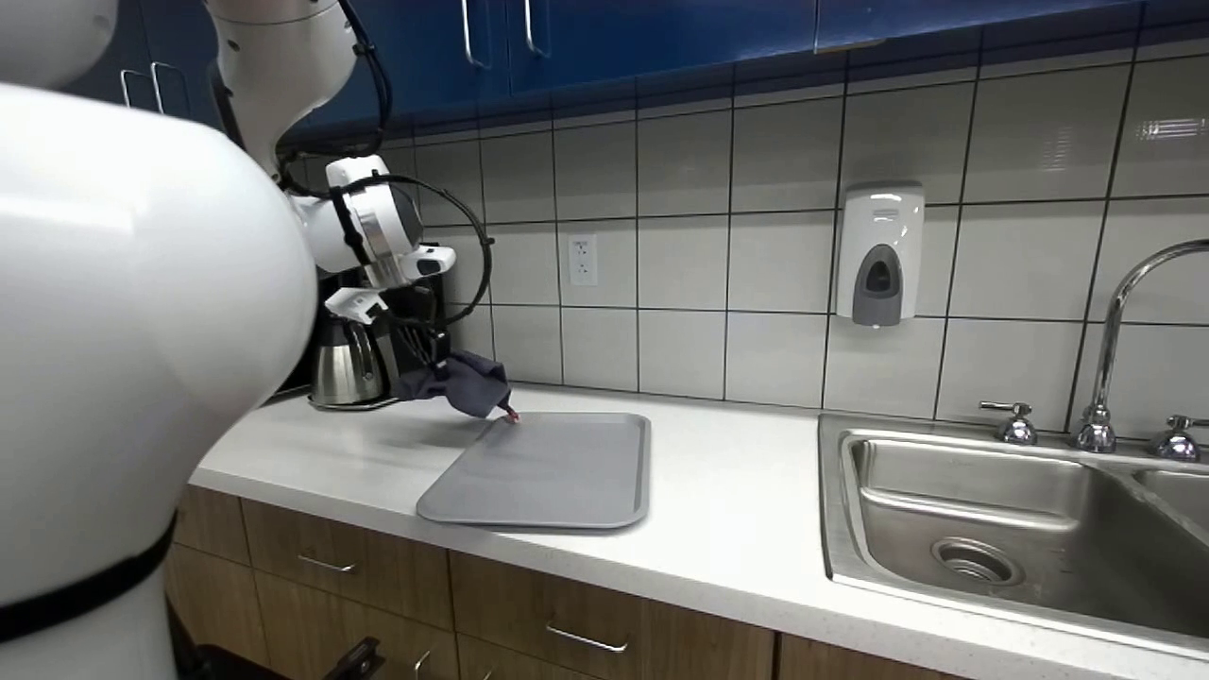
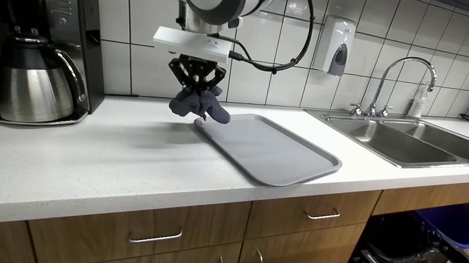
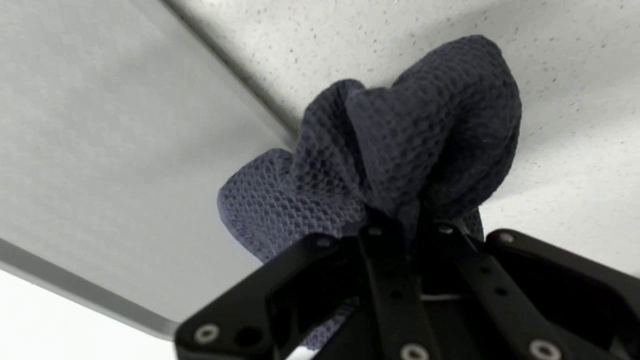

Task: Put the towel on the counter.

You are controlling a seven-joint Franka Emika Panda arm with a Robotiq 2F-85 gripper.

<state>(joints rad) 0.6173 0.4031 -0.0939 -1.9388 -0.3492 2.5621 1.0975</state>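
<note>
Fingers (image 3: pixel 393 285), bottom of wrist frame | bunched towel (image 3: pixel 400 150) was pinched | counter (image 3: pixel 575 125) was seen beneath, upper right | tray (image 3: pixel 115 140), left

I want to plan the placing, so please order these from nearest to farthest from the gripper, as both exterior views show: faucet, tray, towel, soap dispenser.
1. Towel: pinched in the gripper.
2. Tray: on the counter, one corner close to the towel.
3. Soap dispenser: on the tiled wall, to the right in both pictures.
4. Faucet: at the sink, farther right.

The coffee maker (image 2: pixel 62 15) reads "Mr. Coffee".
</note>
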